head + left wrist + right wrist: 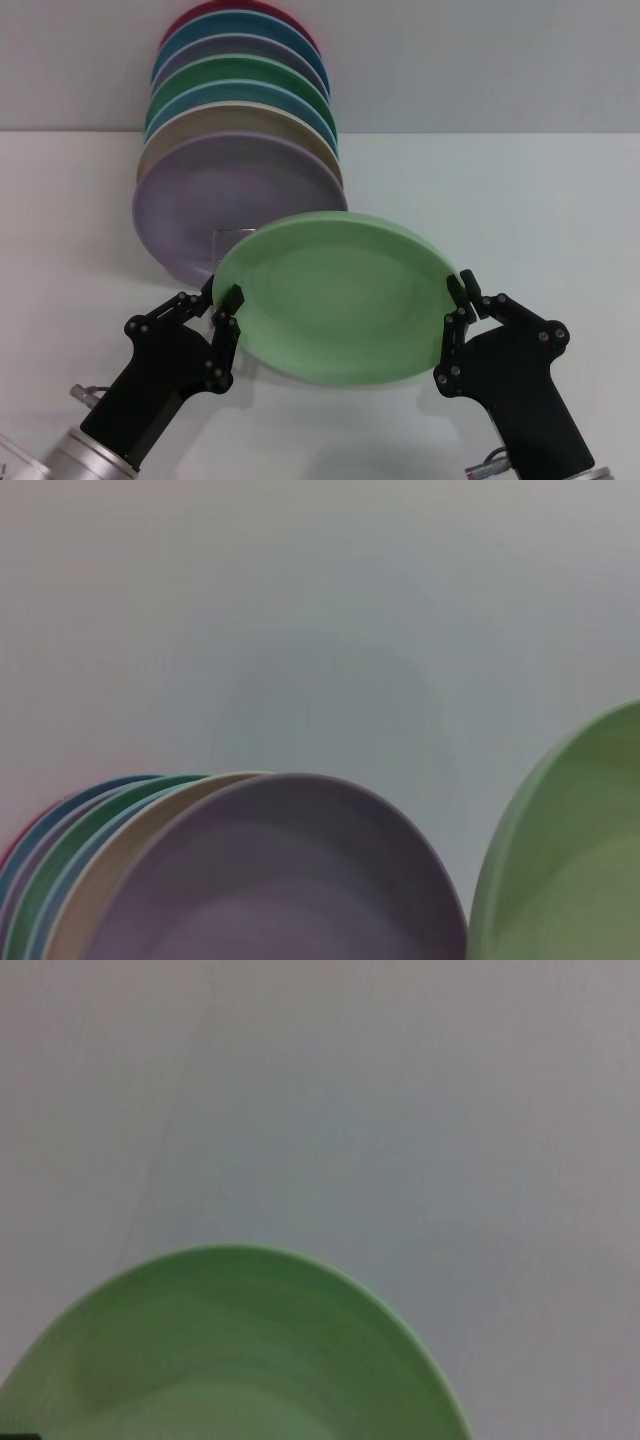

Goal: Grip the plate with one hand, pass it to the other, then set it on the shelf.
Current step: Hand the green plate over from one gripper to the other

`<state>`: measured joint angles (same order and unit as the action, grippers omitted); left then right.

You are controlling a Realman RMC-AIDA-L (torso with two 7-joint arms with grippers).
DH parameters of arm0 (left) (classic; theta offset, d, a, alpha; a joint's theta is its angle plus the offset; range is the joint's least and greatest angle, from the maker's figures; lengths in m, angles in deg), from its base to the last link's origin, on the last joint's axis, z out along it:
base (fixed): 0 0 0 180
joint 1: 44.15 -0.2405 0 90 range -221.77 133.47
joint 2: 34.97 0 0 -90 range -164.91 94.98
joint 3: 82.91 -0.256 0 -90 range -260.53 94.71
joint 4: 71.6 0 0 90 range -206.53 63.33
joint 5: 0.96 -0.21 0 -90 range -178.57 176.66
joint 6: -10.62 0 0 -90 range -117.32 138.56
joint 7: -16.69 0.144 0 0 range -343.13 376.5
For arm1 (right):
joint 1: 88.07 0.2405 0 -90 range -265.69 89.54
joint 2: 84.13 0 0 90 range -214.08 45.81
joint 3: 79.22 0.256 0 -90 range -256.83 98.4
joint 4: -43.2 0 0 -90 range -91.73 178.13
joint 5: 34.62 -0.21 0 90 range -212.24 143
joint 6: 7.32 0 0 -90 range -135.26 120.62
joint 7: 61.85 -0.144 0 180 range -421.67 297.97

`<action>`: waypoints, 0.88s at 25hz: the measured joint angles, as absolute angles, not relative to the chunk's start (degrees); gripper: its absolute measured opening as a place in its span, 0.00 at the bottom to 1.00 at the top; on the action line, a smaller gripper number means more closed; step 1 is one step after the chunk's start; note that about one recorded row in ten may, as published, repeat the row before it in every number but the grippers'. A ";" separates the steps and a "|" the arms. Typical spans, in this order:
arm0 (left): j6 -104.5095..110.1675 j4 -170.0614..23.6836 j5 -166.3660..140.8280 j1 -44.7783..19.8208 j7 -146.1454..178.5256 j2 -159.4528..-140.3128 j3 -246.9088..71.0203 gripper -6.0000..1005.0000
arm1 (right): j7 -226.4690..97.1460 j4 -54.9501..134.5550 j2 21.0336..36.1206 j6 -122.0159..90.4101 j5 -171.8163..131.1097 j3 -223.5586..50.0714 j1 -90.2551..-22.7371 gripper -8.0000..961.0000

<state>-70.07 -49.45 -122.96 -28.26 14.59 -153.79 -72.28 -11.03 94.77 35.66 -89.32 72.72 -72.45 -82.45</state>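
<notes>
The pale mint-green plate (340, 297) is held in the air in front of me, tilted with its face toward the camera. My left gripper (232, 312) is closed on its left rim. My right gripper (462, 290) is closed on its right rim. The plate's edge also shows in the left wrist view (570, 870) and in the right wrist view (240, 1350). Of the silver wire shelf (234, 233) only a small piece shows, between the lavender plate (215, 205) and the held plate; the rest is hidden by plates.
Several coloured plates stand on edge in the rack behind, lavender in front, then beige (175, 135), blue, dark green (240, 70) and more. They also show in the left wrist view (280, 880). White tabletop (540, 200) lies to the right.
</notes>
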 joint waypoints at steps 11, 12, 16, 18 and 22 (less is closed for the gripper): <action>-69.91 -49.87 -122.70 -28.05 13.95 -153.78 -71.83 0.15 | -11.03 94.70 35.66 -89.22 72.70 -72.65 -82.29 0.03; -69.88 -49.93 -122.70 -28.05 13.83 -153.77 -71.64 0.15 | -11.03 94.70 35.66 -89.21 72.70 -72.72 -82.26 0.03; -69.83 -50.12 -122.75 -28.11 12.64 -153.70 -70.42 0.11 | -11.04 94.68 35.57 -89.17 72.68 -73.13 -82.18 0.03; -69.92 -50.61 -122.81 -28.14 11.21 -153.70 -70.10 0.10 | -11.04 94.64 35.55 -89.14 72.75 -73.15 -82.17 0.03; -70.44 -51.21 -123.04 -28.10 9.88 -153.69 -70.13 0.08 | -11.04 94.64 35.47 -89.13 72.81 -73.15 -82.14 0.03</action>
<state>-70.44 -51.21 -123.04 -28.10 9.88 -153.69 -70.13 -11.04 94.64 35.47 -89.13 72.81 -73.15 -82.14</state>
